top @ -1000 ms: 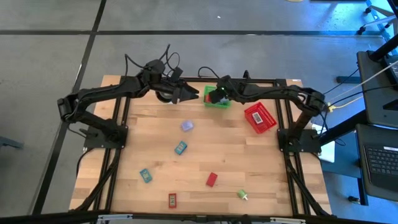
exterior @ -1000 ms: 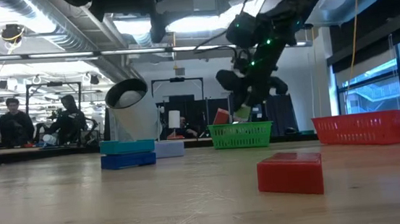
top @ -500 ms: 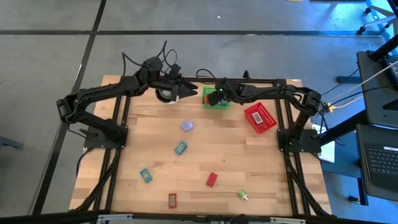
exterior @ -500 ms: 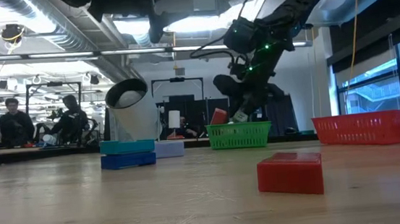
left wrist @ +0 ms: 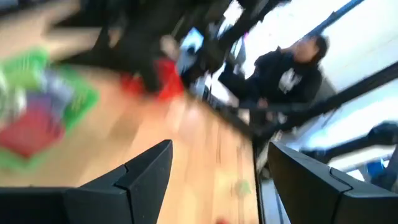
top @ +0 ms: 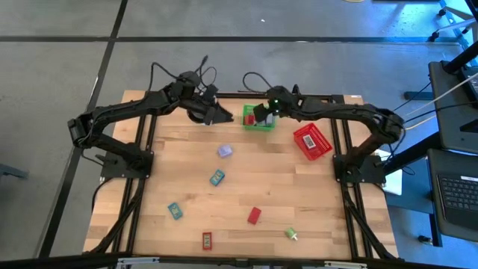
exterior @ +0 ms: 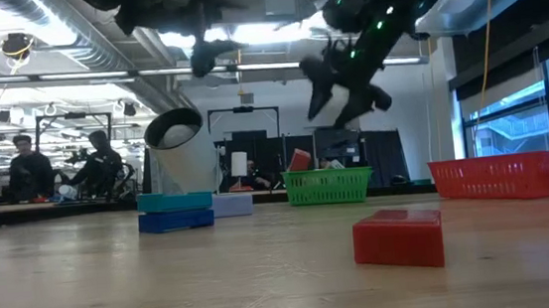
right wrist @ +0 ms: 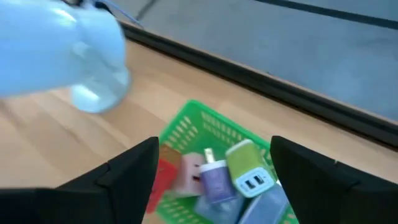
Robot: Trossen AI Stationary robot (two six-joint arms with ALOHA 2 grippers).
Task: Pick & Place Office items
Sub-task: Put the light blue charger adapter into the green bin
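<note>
My right gripper point(right wrist: 214, 180) hangs open above the green basket point(top: 258, 118) at the table's far edge, touching nothing. In the basket lie red, pink, lavender and green-white office items point(right wrist: 214, 171). My left gripper point(left wrist: 217, 168) stands open and empty in the air just left of the basket, near the white roll point(exterior: 180, 152). Loose office items rest flat on the table: a lavender piece point(top: 224, 151), two teal ones point(top: 216, 178) point(top: 175, 211), two red ones point(top: 254, 216) point(top: 207, 240) and a green one point(top: 290, 234).
The red basket point(top: 312, 142) stands right of the green one, near the right arm's base. The white roll point(top: 196, 112) sits at the far edge under the left arm. People sit in the room behind the table point(exterior: 21, 166). Bare wood lies between the loose pieces.
My right gripper has opened over the green basket, let go of a small green-white piece that now lies in the basket, and risen well above it. My left gripper has shifted a little beside the roll.
</note>
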